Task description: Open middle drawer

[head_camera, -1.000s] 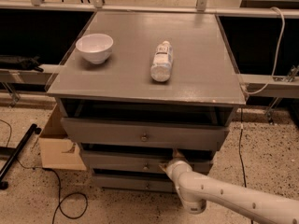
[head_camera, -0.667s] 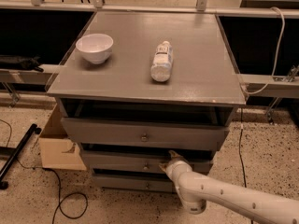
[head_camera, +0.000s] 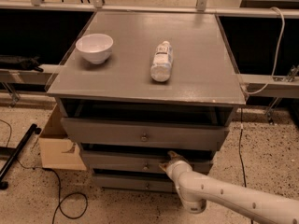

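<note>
Claw [head_camera: 167, 161] on the white arm [head_camera: 233, 200] is seen at the front of the middle drawer [head_camera: 117, 161], just right of its knob [head_camera: 145, 166]; wide or narrow cannot be told. Only plain white is shown inside the bowl [head_camera: 94, 47]. The middle drawer's front is turned toward the camera, its long axis running left to right, between the upper drawer [head_camera: 103, 132] and lower drawer [head_camera: 121, 182]. On the grey cabinet top [head_camera: 196, 55] a bottle [head_camera: 161, 62] is laid on its side. A cardboard box [head_camera: 56, 146] is set on the speckled floor [head_camera: 261, 153].

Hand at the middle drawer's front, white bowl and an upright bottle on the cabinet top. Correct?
No: the camera view shows the bottle lying on its side, not upright. The white bowl is on the cabinet top with it, and the hand is at the front of the middle drawer.
</note>
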{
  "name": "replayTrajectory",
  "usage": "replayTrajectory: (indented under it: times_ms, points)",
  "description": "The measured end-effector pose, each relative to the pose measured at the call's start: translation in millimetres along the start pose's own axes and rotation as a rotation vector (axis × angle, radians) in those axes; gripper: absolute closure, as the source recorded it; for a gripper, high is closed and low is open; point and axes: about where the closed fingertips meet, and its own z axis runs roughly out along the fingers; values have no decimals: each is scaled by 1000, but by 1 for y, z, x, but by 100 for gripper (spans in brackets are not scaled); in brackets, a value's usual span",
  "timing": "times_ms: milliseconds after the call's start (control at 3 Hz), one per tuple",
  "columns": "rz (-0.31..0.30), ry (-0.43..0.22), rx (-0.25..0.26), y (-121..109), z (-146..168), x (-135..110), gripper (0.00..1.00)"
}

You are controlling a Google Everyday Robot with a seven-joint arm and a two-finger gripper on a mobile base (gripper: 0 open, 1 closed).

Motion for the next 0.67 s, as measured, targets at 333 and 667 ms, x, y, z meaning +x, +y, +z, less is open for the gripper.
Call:
replayTrajectory:
  times_ms: [333,667]
  points:
    - [0,0,0,0,0,0,100]
    - [50,-1,-22,5,-2,16,100]
